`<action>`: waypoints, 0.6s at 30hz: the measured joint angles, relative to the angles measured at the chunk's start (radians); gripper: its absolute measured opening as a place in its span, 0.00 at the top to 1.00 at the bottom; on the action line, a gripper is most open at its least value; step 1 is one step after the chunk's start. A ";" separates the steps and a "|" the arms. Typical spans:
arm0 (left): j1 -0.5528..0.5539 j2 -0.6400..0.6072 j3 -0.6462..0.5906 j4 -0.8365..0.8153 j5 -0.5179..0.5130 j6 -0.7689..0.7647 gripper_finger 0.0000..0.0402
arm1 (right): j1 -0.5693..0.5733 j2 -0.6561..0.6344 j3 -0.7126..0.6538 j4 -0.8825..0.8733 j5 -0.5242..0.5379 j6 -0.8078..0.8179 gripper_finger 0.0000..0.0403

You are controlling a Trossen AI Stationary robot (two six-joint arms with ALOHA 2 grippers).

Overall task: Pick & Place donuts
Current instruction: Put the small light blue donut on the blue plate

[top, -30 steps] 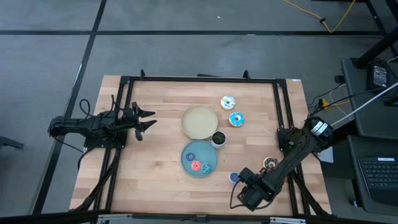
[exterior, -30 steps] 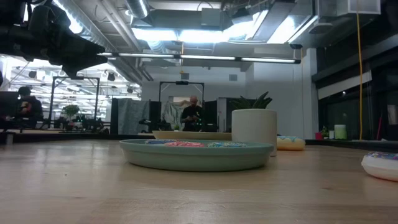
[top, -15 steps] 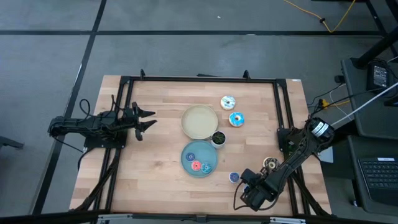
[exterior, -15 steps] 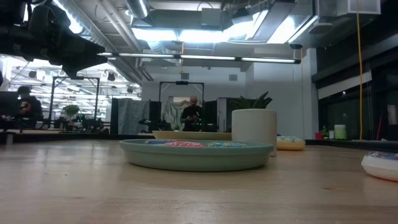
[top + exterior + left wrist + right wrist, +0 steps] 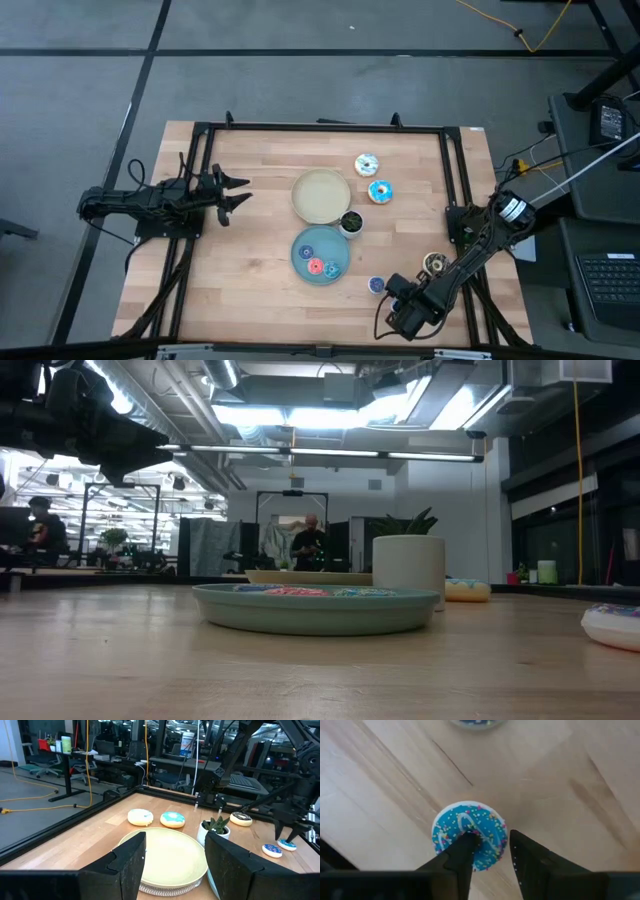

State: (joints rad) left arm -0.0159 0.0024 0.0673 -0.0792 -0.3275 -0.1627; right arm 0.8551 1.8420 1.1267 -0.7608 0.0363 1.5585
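The right tool (image 5: 490, 851) sat low at the near right corner of the desk (image 5: 250, 260), its fingers (image 5: 462, 852) slightly apart and straddling a tiny blue sprinkled donut (image 5: 468, 834), one tip in the hole; whether it pinched could not be told. Another tiny blue donut (image 5: 376, 285) lay just beside it, the dark brown donut (image 5: 435, 263) near. The left tool (image 5: 235, 193) hovered spread at the desk's left side.

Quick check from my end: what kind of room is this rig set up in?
Most likely an open robotics lab or workshop. The low view shows exposed ceiling ducts and strip lights above more workstations, with a person standing far back. The left wrist view shows desks with office chairs beyond the wooden table.
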 joint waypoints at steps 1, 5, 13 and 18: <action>0.000 0.000 0.000 0.000 0.000 0.000 0.51 | 0.000 0.000 0.000 0.004 0.000 0.000 0.70; 0.000 0.000 0.000 0.000 0.000 0.000 0.51 | 0.000 0.000 0.000 0.010 -0.003 0.000 0.78; 0.000 0.000 0.000 0.000 0.000 0.000 0.51 | 0.000 -0.018 0.040 -0.034 -0.007 -0.035 0.88; 0.000 0.000 0.000 0.000 0.000 0.000 0.51 | -0.019 -0.022 0.113 -0.125 -0.021 -0.124 0.89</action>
State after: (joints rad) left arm -0.0162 0.0025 0.0670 -0.0795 -0.3275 -0.1627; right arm 0.8360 1.8200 1.2396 -0.8861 0.0157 1.4340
